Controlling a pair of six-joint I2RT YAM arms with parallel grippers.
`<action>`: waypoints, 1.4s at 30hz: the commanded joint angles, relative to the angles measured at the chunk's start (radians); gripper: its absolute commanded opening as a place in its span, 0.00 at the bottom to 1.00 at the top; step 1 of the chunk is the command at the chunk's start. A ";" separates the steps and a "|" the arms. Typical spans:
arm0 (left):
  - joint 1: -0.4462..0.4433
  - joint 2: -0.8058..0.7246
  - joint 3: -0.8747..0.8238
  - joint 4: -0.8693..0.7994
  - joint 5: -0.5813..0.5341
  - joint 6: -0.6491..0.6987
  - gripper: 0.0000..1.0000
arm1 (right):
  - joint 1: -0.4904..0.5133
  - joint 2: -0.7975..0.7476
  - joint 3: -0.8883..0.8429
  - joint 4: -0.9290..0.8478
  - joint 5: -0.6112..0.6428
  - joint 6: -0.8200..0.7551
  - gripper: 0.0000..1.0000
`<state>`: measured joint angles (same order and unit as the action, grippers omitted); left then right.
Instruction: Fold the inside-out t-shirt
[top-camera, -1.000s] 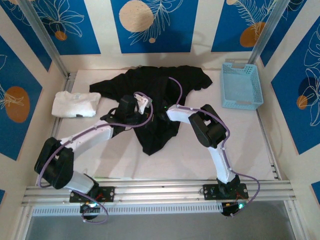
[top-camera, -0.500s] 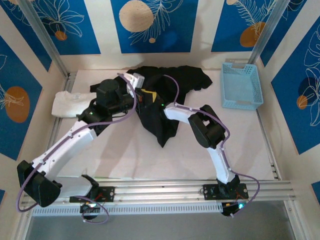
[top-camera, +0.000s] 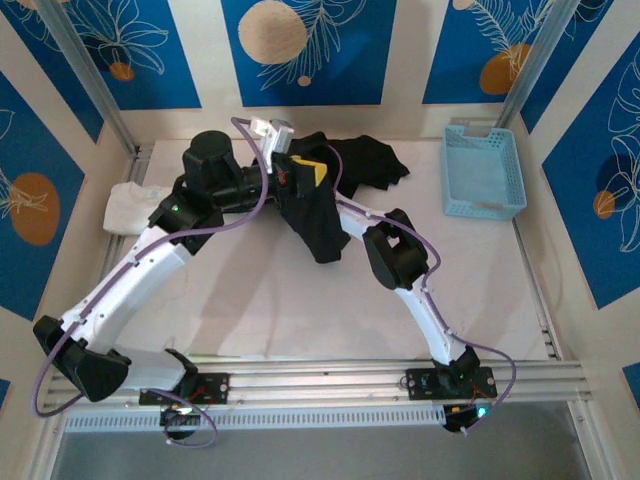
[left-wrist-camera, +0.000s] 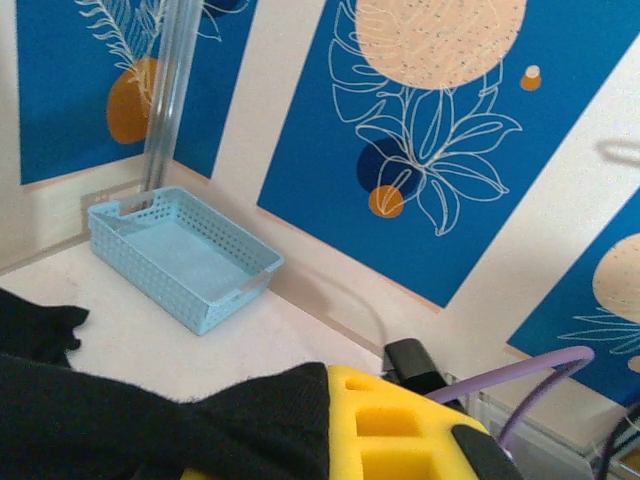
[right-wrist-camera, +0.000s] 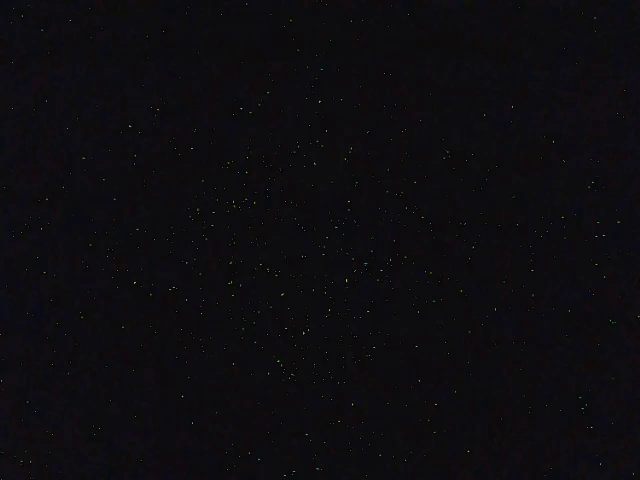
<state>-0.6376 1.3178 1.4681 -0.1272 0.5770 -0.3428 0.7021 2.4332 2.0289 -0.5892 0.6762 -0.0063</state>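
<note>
Left fingers (top-camera: 301, 178): raised above the surface (top-camera: 300, 310), pinching a fold of the black shirt (top-camera: 318, 218). In the left wrist view the yellow pad (left-wrist-camera: 398, 432) touches the cloth.
Right fingers: covered by the shirt, so it cannot be told whether they are spread or pressed together.
Shirt: one part hangs from the left fingers in a drooping bunch. The rest lies crumpled on the surface at the back, toward the basket (top-camera: 483, 172).
Right arm (top-camera: 398, 258): reaches from the near edge into the hanging cloth.
Basket: blue, far right, apart from the shirt.
White cloth (top-camera: 125, 205): folded, far left, partly behind the left arm (top-camera: 150, 265).
</note>
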 joint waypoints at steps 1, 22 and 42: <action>-0.027 -0.038 0.058 0.040 0.097 -0.005 0.00 | -0.018 0.035 0.054 -0.128 0.043 0.031 0.91; -0.030 -0.226 0.020 -0.034 -0.191 0.102 0.00 | -0.096 0.109 0.152 -0.435 -0.135 0.066 0.82; 0.174 -0.135 -0.262 -0.019 -0.718 0.067 0.00 | -0.149 -0.536 -0.539 0.184 -0.727 0.080 0.00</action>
<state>-0.5381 1.1675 1.2358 -0.1955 -0.0891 -0.2092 0.5621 2.0499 1.5837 -0.5964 0.1558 0.0357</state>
